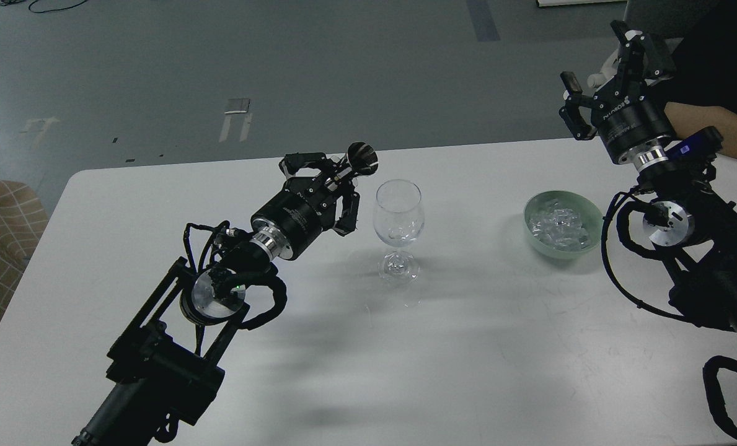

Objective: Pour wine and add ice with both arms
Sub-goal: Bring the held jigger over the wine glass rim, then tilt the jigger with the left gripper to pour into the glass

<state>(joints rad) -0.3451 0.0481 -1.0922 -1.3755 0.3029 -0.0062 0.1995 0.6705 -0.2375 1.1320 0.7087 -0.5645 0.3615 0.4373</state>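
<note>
Holding ice [560,224], green bowl [532,218], wine glass [398,214] upright

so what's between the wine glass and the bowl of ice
Nothing. In the head view the white table is bare between the glass and the green bowl of ice.

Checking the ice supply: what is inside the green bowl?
The bowl holds a heap of clear ice chunks. The bowl's bottom beneath them is covered, so any meltwater there cannot be seen.

White lettering on right hand [616,68] body, upside down, unreadable; left hand [334,186] lettering too small.
</note>
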